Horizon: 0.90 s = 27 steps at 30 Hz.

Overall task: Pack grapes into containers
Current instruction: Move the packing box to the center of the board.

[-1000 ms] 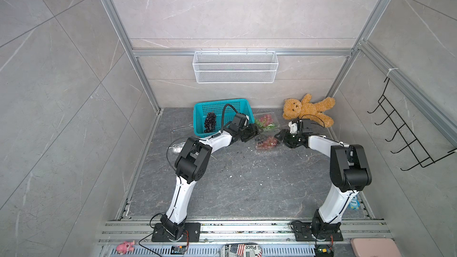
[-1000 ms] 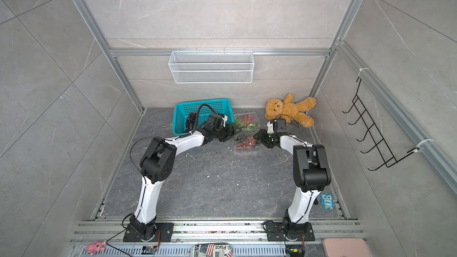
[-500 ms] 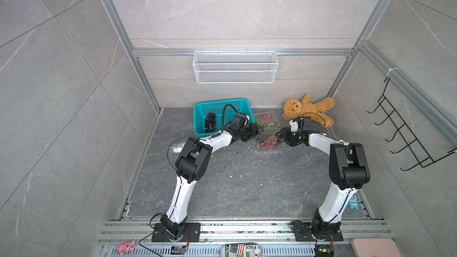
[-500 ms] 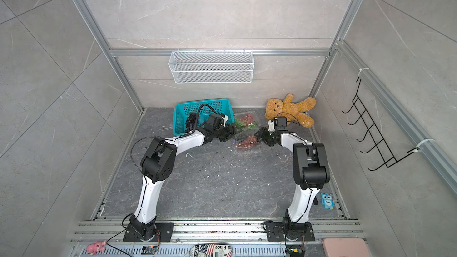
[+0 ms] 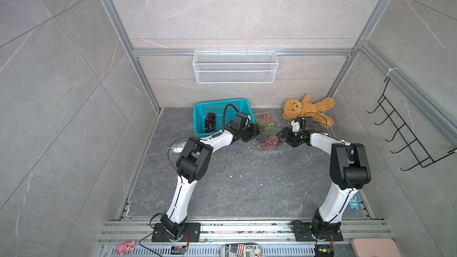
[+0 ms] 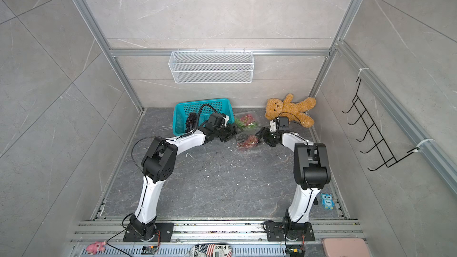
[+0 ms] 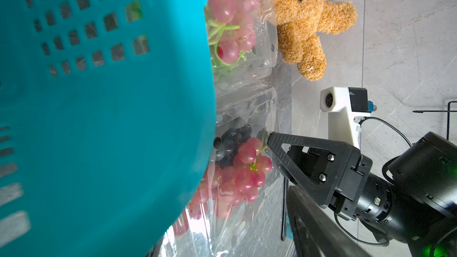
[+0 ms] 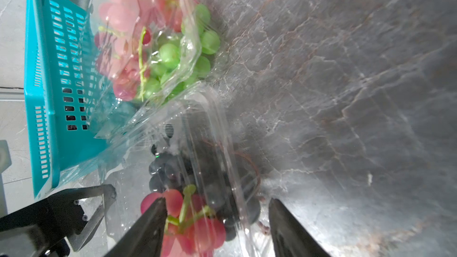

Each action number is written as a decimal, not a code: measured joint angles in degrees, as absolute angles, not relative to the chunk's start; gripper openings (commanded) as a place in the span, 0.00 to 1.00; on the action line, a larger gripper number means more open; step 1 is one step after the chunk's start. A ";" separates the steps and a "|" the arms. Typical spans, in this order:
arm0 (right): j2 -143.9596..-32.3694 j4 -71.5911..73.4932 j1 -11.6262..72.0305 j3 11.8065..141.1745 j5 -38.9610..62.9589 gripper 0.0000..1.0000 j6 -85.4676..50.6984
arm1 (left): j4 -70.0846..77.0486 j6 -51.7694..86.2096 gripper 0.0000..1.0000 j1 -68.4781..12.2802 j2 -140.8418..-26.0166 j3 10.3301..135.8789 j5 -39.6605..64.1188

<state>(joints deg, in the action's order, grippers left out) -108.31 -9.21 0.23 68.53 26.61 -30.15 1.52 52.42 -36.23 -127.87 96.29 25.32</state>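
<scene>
- While both arms have barely shifted since a second ago, the right gripper (image 8: 216, 201) straddles the near container (image 8: 230, 159) with jaws spread, just beside the teal basket (image 5: 197, 122).
- Left gripper (image 5: 254, 131), jaws also apart, hovers at the basket's corner beside that container.
- Two containers hold grapes. The near one has a pink bunch (image 8: 197, 233) and a dark bunch (image 8: 168, 169). The far container (image 7: 264, 55), also beside the basket, has a second pink bunch (image 8: 123, 16) and one green bunch (image 8: 170, 55).
- Only the top views plainly show a second dark bunch (image 5: 210, 121) inside the basket; only the right wrist view shows the green berries clearly.
</scene>
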 measured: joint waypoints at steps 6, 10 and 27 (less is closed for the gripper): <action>-108.31 -9.26 -0.10 68.90 26.61 0.63 -30.15 | 1.30 52.42 0.79 -36.45 -128.66 97.27 25.69; -108.31 -9.67 -0.40 69.71 26.61 0.63 -29.93 | 1.23 52.42 0.79 -36.49 -128.84 97.71 25.74; -108.01 -10.98 -1.63 70.30 26.57 0.79 -29.58 | -4.03 49.39 0.96 -36.49 -128.73 98.43 25.56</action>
